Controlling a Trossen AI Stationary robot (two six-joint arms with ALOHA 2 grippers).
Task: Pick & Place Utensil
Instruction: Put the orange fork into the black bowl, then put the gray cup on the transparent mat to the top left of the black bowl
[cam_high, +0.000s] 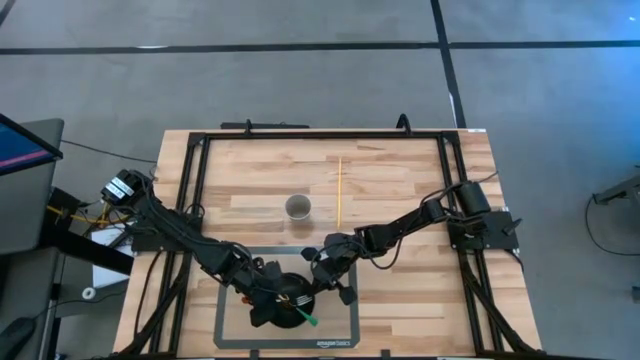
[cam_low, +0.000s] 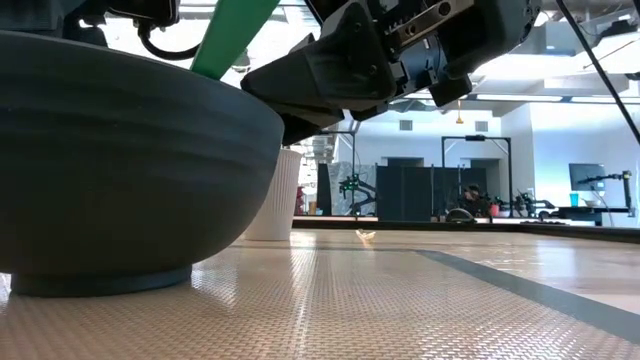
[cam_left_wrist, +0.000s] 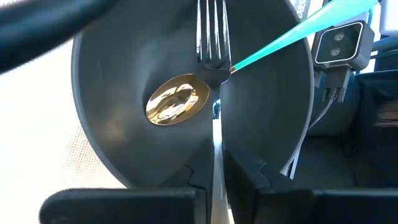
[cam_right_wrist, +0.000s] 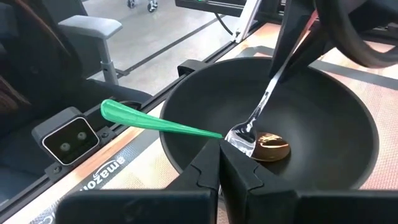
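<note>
A dark bowl (cam_high: 290, 292) stands on a grey-edged mat (cam_high: 228, 330) near the table's near edge. In it lies a spoon with a gold head (cam_left_wrist: 177, 99) and a green handle (cam_right_wrist: 155, 123); the handle leans on the bowl's rim and sticks out toward the near edge. My left gripper (cam_high: 272, 300) is over the bowl, shut on a silver fork (cam_left_wrist: 211, 37). My right gripper (cam_right_wrist: 221, 149) is shut, above the bowl's rim on its right side, just by the thin end of the green handle. My left gripper pinches the fork's handle (cam_left_wrist: 216, 149) between its two fingers, and the fork runs forward along the fingers. The fork slants down into the bowl. Its tines (cam_right_wrist: 239, 134) are up off the bowl's floor, past the gold spoon head. I cannot tell whether my right gripper touches the green handle.
A pale ribbed cup (cam_high: 298, 207) stands upright on the table beyond the bowl. A thin yellow stick (cam_high: 340, 190) lies to its right. Black frame rails (cam_high: 195, 170) run along the table's sides and far edge.
</note>
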